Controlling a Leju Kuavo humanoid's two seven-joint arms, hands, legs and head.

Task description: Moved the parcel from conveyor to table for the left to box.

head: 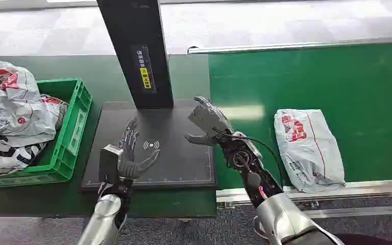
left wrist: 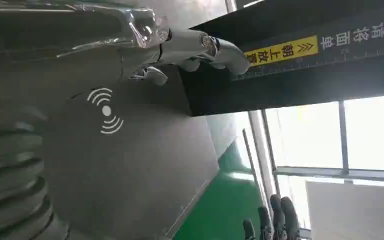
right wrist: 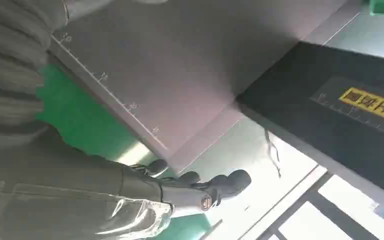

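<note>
The right robot hand [head: 208, 122] hovers with fingers spread and holding nothing over the dark scanner pad [head: 178, 163], likely poised to fetch the parcel [head: 309, 148] lying well apart on the green conveyor [head: 367, 87], while the left robot hand [head: 130, 153], likewise spread and unladen, waits near the green box [head: 66, 148].

Beyond far edge of my table [head: 41, 204], grey carpet-tile floor [head: 286, 23], pale light across it. Table dark green, matte. Dark scanning pad [head: 184, 163] at its middle, black upright post [head: 132, 30] rising from pad's far edge, yellow label [head: 145, 78] on post. Metal rail [head: 337, 191] runs along near right side. My left wrist view catches bright window panes [left wrist: 305, 135] with dark frames; glare heavy, possibly frosted glass.
</note>
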